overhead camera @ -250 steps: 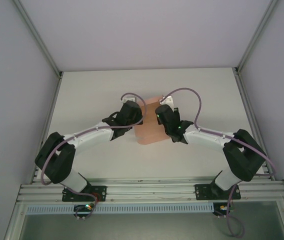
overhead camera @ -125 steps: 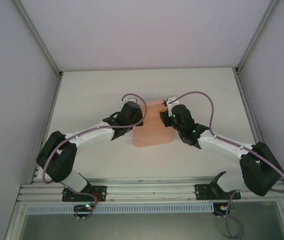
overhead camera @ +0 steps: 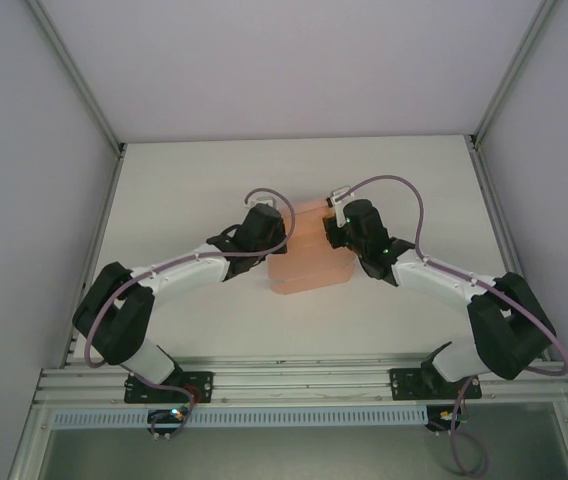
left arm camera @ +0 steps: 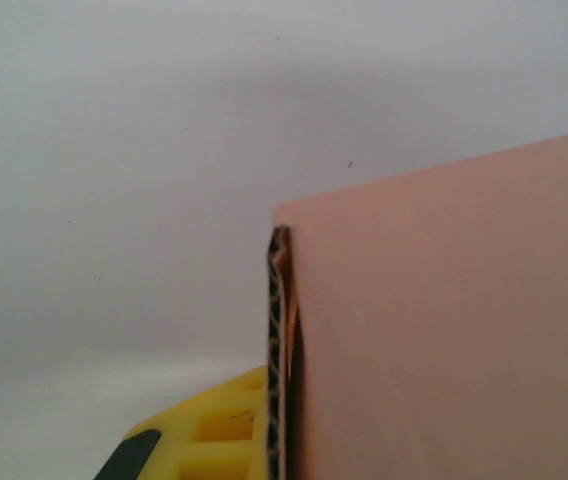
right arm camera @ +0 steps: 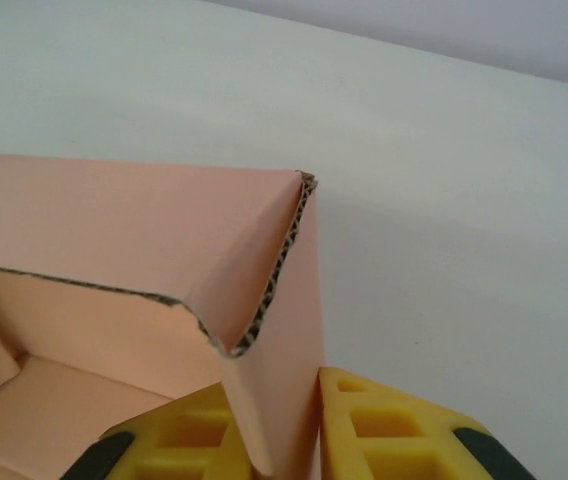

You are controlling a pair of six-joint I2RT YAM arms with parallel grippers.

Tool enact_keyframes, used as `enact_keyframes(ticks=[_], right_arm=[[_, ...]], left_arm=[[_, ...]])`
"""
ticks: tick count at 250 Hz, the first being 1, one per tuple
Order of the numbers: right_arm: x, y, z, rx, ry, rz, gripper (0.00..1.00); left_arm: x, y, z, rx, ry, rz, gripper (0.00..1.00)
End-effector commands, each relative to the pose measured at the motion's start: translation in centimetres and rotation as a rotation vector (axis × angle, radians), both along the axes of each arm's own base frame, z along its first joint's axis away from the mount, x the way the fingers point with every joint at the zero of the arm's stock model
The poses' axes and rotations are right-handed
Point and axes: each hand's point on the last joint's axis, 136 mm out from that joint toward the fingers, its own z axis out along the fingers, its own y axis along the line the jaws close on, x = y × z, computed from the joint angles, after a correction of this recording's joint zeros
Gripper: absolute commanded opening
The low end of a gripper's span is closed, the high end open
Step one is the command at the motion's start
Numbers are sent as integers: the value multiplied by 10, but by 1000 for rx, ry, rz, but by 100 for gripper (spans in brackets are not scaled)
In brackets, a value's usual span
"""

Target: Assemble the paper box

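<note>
At the near edge, the silver slotted metal rail (overhead camera: 304,385) carries both arm bases. From it the white-and-black arms reach inward over the plain white table (overhead camera: 184,190), each trailing a looped purple cable (overhead camera: 404,200).

The salmon-pink corrugated paper box (overhead camera: 309,272) sits on the table about midway across, between the two wrists. Its near wall faces the rail, and more pink card rises at the far side, between the black wrist housings.

The left gripper (overhead camera: 280,246) meets the paper box at its left side. In the left wrist view, a pink card panel (left arm camera: 444,330) fills the right half, with its dark fluted cut edge running upright just beside one yellow ribbed finger (left arm camera: 214,435). The other finger is hidden behind the card. The gripper is clenched on this wall of the paper box.

The right gripper (right arm camera: 289,445) is at the box's right far corner. In the right wrist view, its two yellow fingers (right arm camera: 394,430) stand on either side of an upright pink wall. They are still closing, so it is not yet grasping that wall. Above them a folded flap leans inward over the open inside of the box, its wavy corrugated edge exposed, and the pink floor shows at lower left.

Beyond the box the bare table runs to the pale grey back wall (overhead camera: 294,60).
</note>
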Motion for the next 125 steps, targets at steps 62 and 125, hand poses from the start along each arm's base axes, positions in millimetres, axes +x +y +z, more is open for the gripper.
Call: enact_keyframes(ticks=[62,125], right_arm=[[25,-71,-2,-343,-20,-394,0],[27,-124,14,-857,-54,-582,0]], left_arm=[[6,25,14,13,75,152,0],[7,57,12,23,131,266,0]])
